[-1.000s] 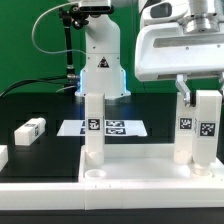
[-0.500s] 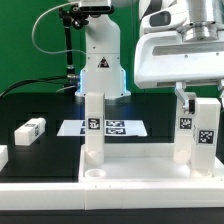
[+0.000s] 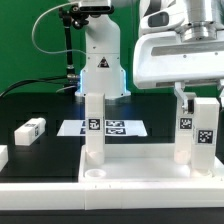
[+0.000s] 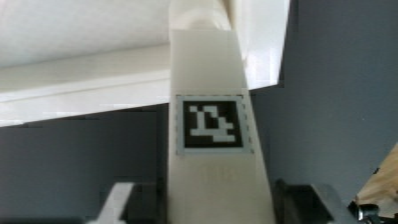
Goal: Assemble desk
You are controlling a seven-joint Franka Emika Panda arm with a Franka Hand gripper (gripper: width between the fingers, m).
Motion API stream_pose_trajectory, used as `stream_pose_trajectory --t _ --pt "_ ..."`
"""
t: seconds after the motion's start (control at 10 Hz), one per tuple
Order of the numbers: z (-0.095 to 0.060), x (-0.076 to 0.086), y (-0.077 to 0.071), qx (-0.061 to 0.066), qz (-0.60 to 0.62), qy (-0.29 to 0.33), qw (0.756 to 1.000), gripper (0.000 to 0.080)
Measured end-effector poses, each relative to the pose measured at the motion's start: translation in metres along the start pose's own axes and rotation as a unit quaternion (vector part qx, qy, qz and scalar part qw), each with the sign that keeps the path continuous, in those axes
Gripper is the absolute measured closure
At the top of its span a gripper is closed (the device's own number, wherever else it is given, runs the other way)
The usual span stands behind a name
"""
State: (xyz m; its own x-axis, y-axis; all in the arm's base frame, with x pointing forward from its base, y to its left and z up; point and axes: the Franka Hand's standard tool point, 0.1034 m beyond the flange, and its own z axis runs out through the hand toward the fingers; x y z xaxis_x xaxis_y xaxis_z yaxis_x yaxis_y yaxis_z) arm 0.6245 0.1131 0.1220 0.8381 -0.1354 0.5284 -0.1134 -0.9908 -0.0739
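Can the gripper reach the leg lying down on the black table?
Probably yes, once it lifts away. The gripper straddles the upright leg at the exterior view's right now, but the lying leg sits in the open with nothing over it.

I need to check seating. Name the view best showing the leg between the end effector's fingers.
Exterior view: the leg shows down to its base on the tabletop, below the end effector. Wrist view gives only one tagged face.

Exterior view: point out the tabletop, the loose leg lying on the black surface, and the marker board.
tabletop (image 3: 140, 169): exterior view, bare middle of its top surface.
loose leg (image 3: 30, 130): exterior view, middle of its side.
marker board (image 3: 122, 127): exterior view, on its printed tags.
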Motion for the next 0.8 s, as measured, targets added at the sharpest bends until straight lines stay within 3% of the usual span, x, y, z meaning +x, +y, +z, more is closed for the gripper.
stream_pose_trajectory --t 0.1,0.2,0.3,0.4,0.8 --pt "0.0001 -0.0002 0.0001 0.000 -0.001 0.000 1.000 0.0356" --pt "0.0002 -0.0002 0.0001 0.000 -0.002 0.000 1.000 0.0356" --pt "0.0002 -0.0003 0.0001 0.000 -0.003 0.000 1.000 0.0229" --pt "0.0003 -0.0003 0.0001 0.000 -0.005 0.000 1.000 0.0166" --pt "0.0003 -0.0004 0.0001 0.000 -0.011 0.000 1.000 0.0151"
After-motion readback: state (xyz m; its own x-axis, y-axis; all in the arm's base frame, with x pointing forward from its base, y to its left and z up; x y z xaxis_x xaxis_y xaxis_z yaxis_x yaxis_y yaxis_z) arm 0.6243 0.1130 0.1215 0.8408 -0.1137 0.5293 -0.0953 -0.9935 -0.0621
